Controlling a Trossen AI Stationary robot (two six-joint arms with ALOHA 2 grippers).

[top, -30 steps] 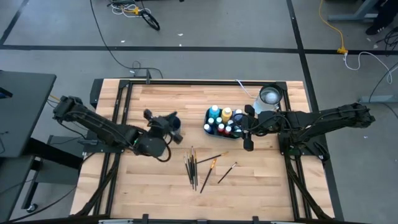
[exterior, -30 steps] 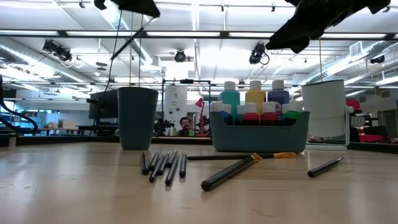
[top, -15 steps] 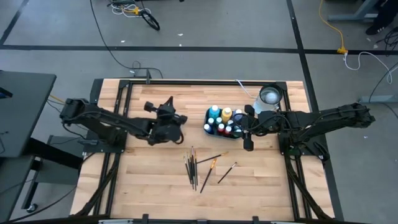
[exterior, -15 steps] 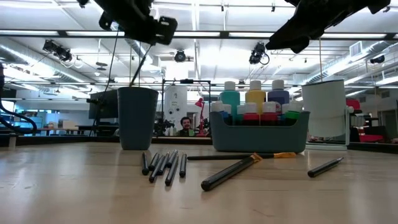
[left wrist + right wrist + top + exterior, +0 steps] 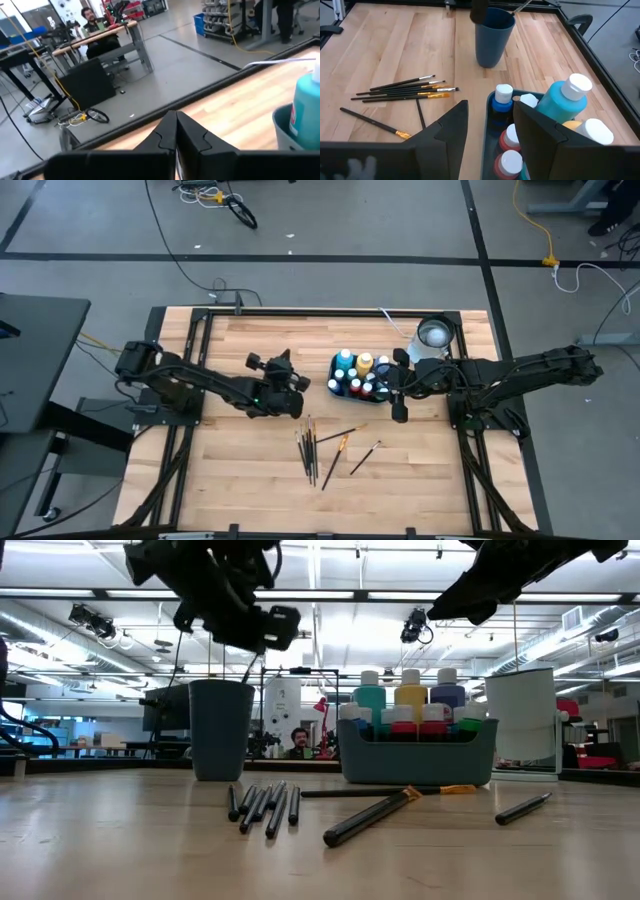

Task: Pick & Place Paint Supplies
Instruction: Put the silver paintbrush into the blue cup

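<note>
Left gripper [image 5: 297, 383] hangs over the table [image 5: 240, 470] mid-left, above and just beside the blue cup [image 5: 492, 36], fingers closed on a thin brush, its end in the cup. Right gripper [image 5: 490, 127] hovers at the near edge of the bottle bin [image 5: 362, 376], fingers part open and empty, one either side of the bin's wall. Bin [image 5: 418, 753] is grey-blue, packed with white-capped bottles [image 5: 563, 100]: teal, yellow, blue, red, green visible. Teal bottle [image 5: 304, 107] also shows in the left wrist view; a label strip on it is too blurred to read. No brand or writing is readable on any bottle, cup or bin. Brushes [image 5: 310, 448] lie loose on the wood in front of the bin: a tight bundle of dark handles, plus two or three apart, one with an orange ferrule [image 5: 372, 814]. One brush handle stands in the cup [image 5: 520, 7], held by the left gripper. White container [image 5: 434, 337] sits at the table's far right, beside the bin. A person [image 5: 297, 743] sits in the room beyond.
</note>
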